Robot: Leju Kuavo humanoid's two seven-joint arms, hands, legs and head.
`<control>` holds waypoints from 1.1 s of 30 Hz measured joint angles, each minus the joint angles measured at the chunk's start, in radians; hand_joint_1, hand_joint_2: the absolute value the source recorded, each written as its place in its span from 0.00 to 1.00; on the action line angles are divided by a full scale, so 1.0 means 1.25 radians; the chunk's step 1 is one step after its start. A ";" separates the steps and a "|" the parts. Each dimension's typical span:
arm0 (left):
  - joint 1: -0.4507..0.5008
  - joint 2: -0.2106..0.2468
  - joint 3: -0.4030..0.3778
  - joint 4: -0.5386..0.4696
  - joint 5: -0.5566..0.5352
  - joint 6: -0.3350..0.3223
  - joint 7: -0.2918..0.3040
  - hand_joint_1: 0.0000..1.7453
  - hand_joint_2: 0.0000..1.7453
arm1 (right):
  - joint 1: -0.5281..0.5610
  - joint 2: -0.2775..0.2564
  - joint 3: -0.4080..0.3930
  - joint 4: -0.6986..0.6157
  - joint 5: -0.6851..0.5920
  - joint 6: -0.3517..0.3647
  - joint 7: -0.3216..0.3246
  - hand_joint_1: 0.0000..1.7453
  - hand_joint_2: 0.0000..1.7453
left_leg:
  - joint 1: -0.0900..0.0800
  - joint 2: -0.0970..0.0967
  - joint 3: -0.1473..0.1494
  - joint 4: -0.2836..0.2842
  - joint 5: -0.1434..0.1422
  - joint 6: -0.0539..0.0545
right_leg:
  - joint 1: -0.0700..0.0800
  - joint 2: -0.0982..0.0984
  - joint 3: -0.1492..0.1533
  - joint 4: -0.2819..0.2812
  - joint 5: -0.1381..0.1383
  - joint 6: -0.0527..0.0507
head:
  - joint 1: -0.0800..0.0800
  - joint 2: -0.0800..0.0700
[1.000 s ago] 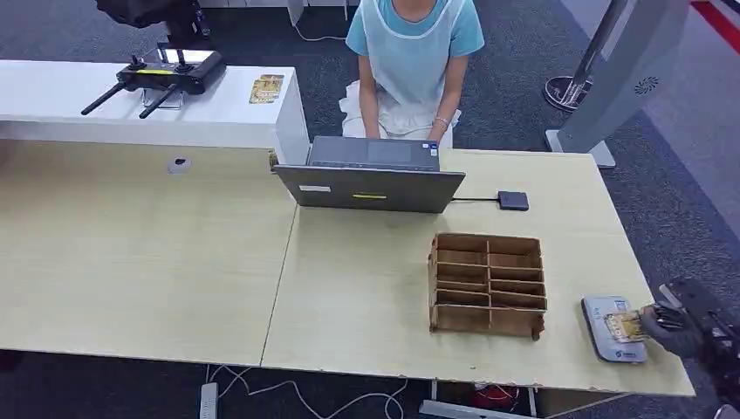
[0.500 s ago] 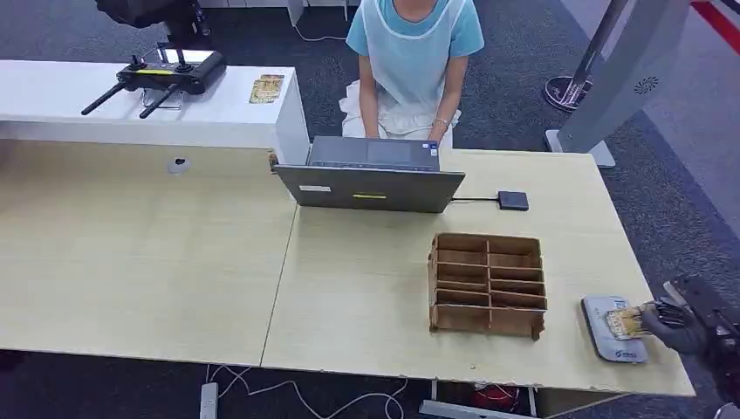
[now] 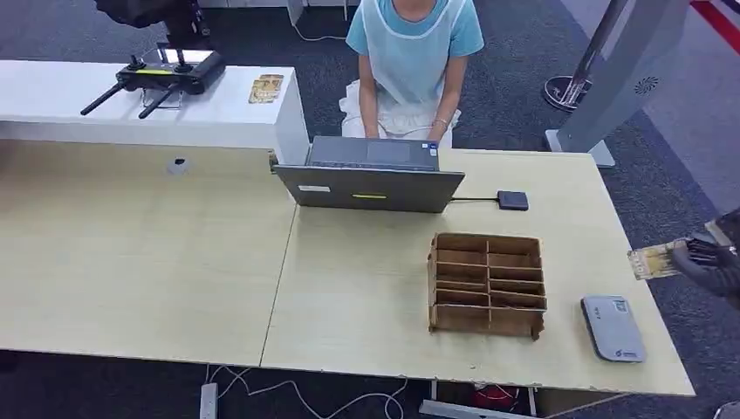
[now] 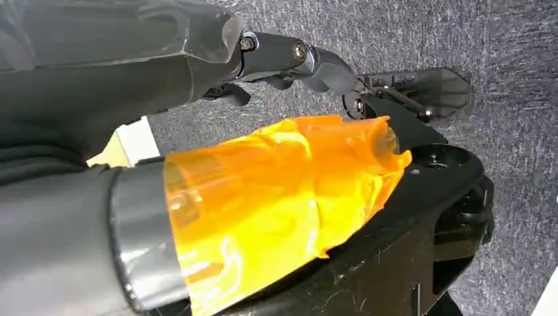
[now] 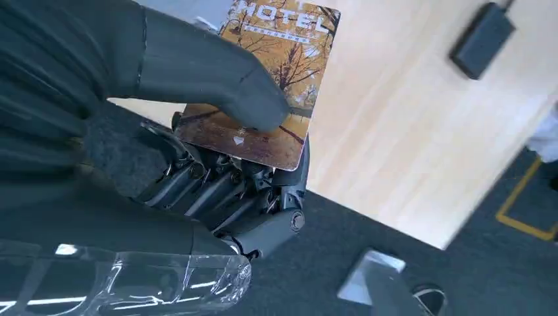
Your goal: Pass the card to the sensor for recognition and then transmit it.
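The right hand (image 3: 711, 262) pinches the card (image 3: 656, 259) between thumb and fingers (image 5: 224, 184), holding it in the air off the right edge of the table (image 3: 174, 262), well apart from the grey sensor (image 3: 613, 327) lying flat near the table's front right corner. A wooden organizer (image 3: 487, 284) stands just beside the sensor. The left hand (image 4: 197, 164) hangs above the carpet, spread open.

Sensor (image 3: 613, 328) right of wooden organizer (image 3: 487, 284)
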 joint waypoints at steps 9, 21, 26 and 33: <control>-0.003 -0.006 0.002 0.000 -0.008 0.008 0.004 0.00 0.00 | -0.225 0.014 0.126 -0.010 0.102 -0.113 0.059 1.00 1.00 | 0.000 0.001 -0.001 0.000 0.002 0.001 | 0.000 0.001 -0.001 0.001 0.001 0.000 | 0.000 0.000; -0.011 -0.013 0.002 0.000 -0.034 0.011 0.014 0.00 0.00 | -0.521 0.201 0.372 0.062 0.405 -0.289 0.149 1.00 1.00 | 0.000 0.003 -0.003 0.000 0.005 -0.002 | 0.000 0.004 -0.006 0.004 0.004 -0.002 | 0.000 0.000; -0.013 -0.016 0.001 0.000 -0.045 0.010 0.020 0.00 0.00 | -0.588 0.293 0.446 0.106 0.492 -0.329 0.157 1.00 1.00 | 0.000 0.003 -0.003 0.000 0.006 -0.003 | 0.000 0.004 -0.007 0.005 0.004 -0.002 | 0.000 0.000; -0.014 -0.019 0.001 0.000 -0.059 0.007 0.021 0.00 0.00 | -0.632 0.382 0.515 0.143 0.609 -0.401 0.165 1.00 1.00 | 0.000 0.003 -0.004 0.000 0.006 -0.004 | 0.000 0.004 -0.008 0.005 0.004 -0.002 | 0.001 0.000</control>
